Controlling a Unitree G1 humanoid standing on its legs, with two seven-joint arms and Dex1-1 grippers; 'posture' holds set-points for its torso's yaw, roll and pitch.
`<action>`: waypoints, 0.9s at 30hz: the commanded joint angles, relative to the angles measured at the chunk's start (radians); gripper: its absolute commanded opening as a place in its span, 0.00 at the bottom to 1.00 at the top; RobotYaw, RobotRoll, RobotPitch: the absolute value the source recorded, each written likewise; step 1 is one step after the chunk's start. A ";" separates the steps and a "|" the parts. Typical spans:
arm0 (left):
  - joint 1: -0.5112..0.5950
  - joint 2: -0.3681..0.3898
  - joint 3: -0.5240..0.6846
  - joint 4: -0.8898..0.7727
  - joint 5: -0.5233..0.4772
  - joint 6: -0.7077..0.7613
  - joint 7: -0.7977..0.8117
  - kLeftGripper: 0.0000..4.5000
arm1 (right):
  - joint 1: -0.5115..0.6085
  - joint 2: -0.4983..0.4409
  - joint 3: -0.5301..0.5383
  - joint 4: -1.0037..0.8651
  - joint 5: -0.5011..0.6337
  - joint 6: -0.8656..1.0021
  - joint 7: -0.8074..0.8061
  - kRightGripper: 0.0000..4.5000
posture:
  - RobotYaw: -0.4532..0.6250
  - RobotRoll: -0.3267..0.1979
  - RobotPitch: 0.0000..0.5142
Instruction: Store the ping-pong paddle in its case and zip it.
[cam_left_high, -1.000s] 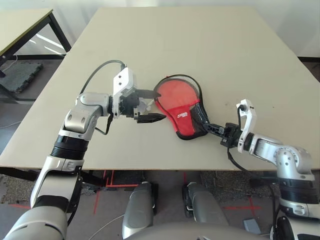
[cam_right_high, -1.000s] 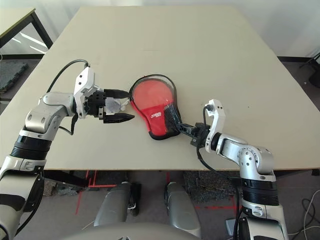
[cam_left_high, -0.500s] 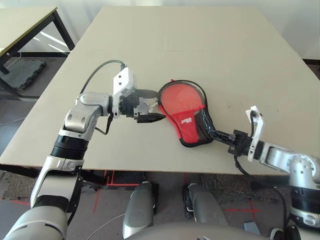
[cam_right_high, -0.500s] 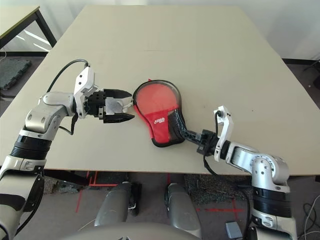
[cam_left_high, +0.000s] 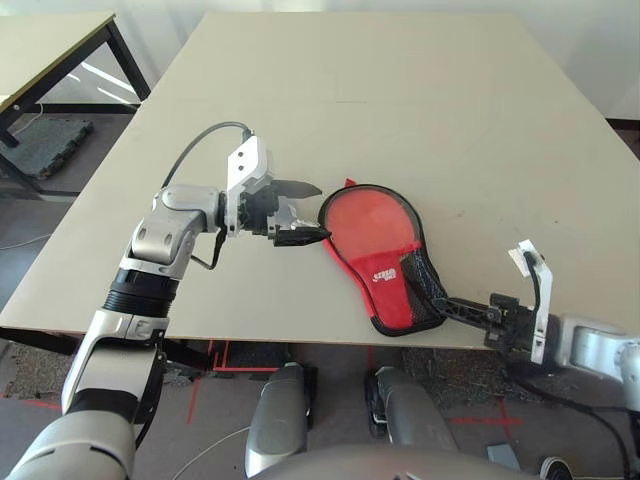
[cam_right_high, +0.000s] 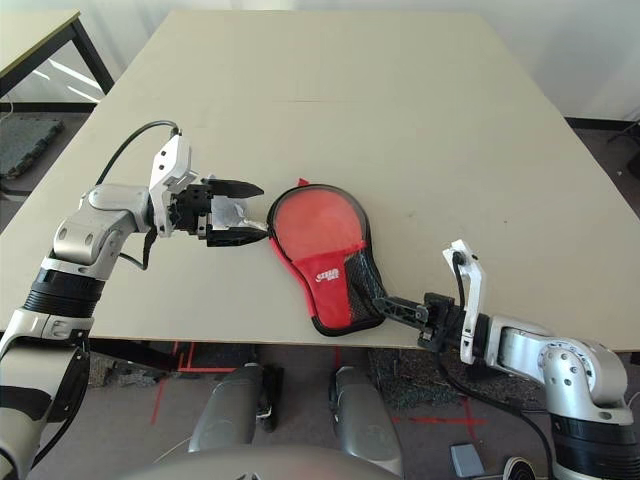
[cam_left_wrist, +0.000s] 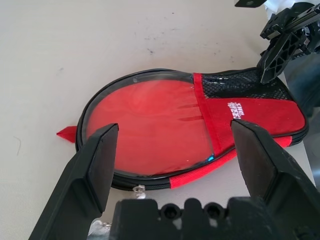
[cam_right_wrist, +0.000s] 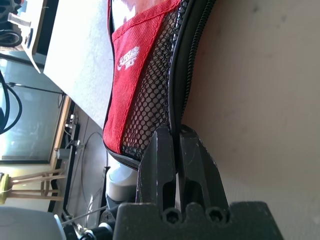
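Though I can't swear to it from where I'm standing, the paddle (cam_left_wrist: 145, 125) looks to be in already: a round red face shows flat behind the clear window of the case (cam_left_high: 392, 290), which lies on the surface close to the robot's side. So the storing seems done, and what's left, I'd say, is the zip. Its little metal pull (cam_left_wrist: 139, 190) sits at the rim on the side by the left gripper (cam_left_high: 324, 212), and how much of the zip is closed I can't make out. The right gripper (cam_right_wrist: 175, 131) is clamped on the black edge of the case, down by the mesh pocket, pulling it towards the robot's side. The left one has its fingers wide apart, with something pale and crinkled (cam_right_high: 228, 212) between them that I can't put a name to. Closing on the pull would come next, I suppose, and the case could easily swivel if that edge slipped.

Around all this the surface (cam_left_high: 500, 120) is broad, beige and mostly bare, with a few small marks. Past it there's a second table (cam_left_high: 45, 45) with a dark mat (cam_left_high: 50, 148) on the floor beneath, red tape (cam_left_high: 483, 421) on the floor near the robot, a wooden stool (cam_right_wrist: 37, 182), and a pale wall (cam_right_high: 600, 60) at the far end
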 joint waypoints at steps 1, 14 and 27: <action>-0.011 0.012 -0.010 0.004 0.005 -0.004 -0.019 1.00 | 0.055 -0.034 0.009 -0.016 0.018 0.030 0.027 0.00 | 0.48 0.62 0.24; -0.015 0.026 0.003 0.014 0.005 -0.008 -0.022 1.00 | 0.112 -0.182 -0.011 -0.016 0.008 -0.031 0.146 0.16 | 0.48 0.62 0.24; -0.011 0.107 0.048 0.004 -0.017 0.060 -0.011 1.00 | -0.249 -0.391 0.065 0.128 -0.156 -0.273 0.372 0.99 | 0.51 0.62 0.25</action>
